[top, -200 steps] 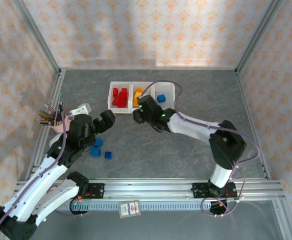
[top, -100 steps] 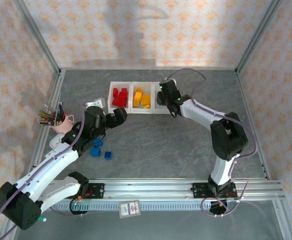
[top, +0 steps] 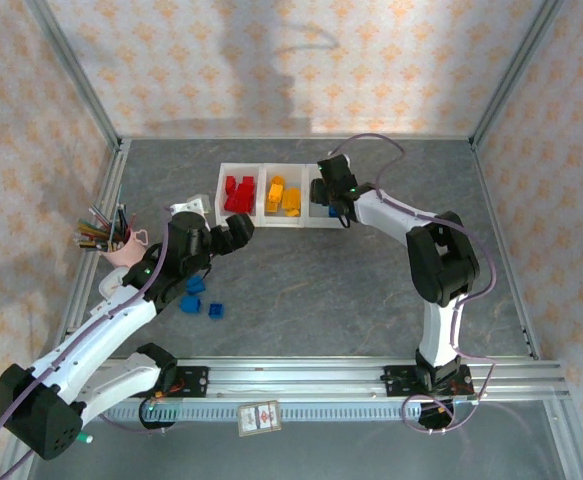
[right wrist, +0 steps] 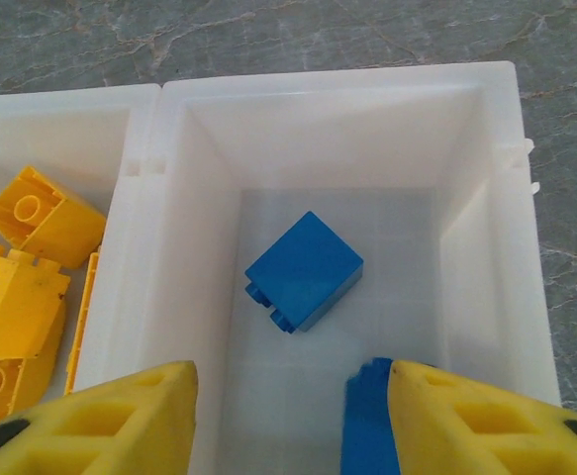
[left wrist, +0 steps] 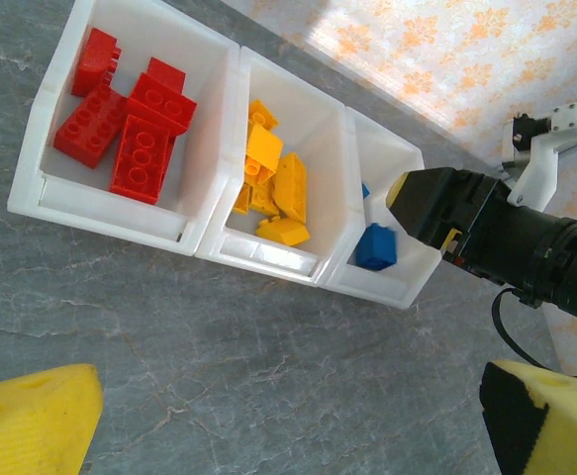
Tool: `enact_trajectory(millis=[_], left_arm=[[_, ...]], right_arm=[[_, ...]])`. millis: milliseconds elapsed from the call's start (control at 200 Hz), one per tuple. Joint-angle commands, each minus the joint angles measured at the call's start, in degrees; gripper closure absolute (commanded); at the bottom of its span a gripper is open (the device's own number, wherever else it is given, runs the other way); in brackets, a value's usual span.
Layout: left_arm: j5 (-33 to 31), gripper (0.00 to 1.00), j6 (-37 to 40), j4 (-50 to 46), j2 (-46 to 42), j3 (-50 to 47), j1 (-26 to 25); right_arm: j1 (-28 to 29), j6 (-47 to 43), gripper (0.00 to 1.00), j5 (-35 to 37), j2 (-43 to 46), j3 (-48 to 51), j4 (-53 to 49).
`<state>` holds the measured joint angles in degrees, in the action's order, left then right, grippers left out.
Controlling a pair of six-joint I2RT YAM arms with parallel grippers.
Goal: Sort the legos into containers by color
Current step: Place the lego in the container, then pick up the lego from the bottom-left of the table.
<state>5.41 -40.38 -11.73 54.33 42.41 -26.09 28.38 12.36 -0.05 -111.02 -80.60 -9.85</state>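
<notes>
Toward the far edge of the table (top: 371, 290): containers (left wrist: 263, 252) in one row, holding red, yellow, blue. Over the blue bin (right wrist: 466, 228): right gripper (right wrist: 288, 396), jaws apart, one blue brick (right wrist: 303, 269) below, another touching its finger. Likewise apart, empty: left gripper (top: 233, 233). Just nearward of it, toward the left edge: loose blue legos (top: 193, 285). Probably calls for the right gripper next.

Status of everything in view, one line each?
Translucent white plastic three-bin row, upright; red bricks, yellow bricks, blue bricks sorted inside.
Left claw, open, empty.
Right claw, open above blue bricks' compartment.
Loose blue plastic bricks, three lying unsorted on grey table.
Pink cup of pens, upright.
</notes>
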Motion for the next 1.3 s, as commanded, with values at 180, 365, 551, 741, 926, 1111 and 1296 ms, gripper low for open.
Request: enact_trajectory(millis=[180, 365, 551, 741, 926, 1111, 1296], left_arm=[[-4.62, 0.01, 0.4, -2.65, -4.33, 0.99, 0.53], [-7.67, 0.01, 0.21, -7.12, -7.8, 1.33, 0.51], [-9.93, 0.01, -0.45, -12.45, -10.65, 1.73, 0.52], [-11.93, 0.01, -2.3, -17.82, -14.16, 1.51, 0.52], [-14.17, 0.01, -4.4, -23.26, -17.83, 1.55, 0.59], [-16.56, 0.01, -6.22, -28.55, -20.54, 2.59, 0.55], [-18.51, 0.01, -7.68, -31.88, -22.31, 2.94, 0.52]], right_arm=[[5.47, -0.67, 0.42, -0.9, 7.13, 2.74, -0.75], [11.43, -1.14, 0.37, -1.81, 10.46, 6.32, -0.38], [17.45, -1.93, 0.31, -4.86, 12.9, 10.39, 2.24], [24.21, -4.43, 0.24, -8.22, 13.62, 14.95, 6.26], [30.61, -6.35, 0.21, -13.37, 12.61, 19.41, 12.97], [37.61, -9.09, 0.18, -14.42, 9.29, 20.51, 18.82], [41.46, -11.61, 0.16, -12.29, 2.9, 16.33, 19.77]])
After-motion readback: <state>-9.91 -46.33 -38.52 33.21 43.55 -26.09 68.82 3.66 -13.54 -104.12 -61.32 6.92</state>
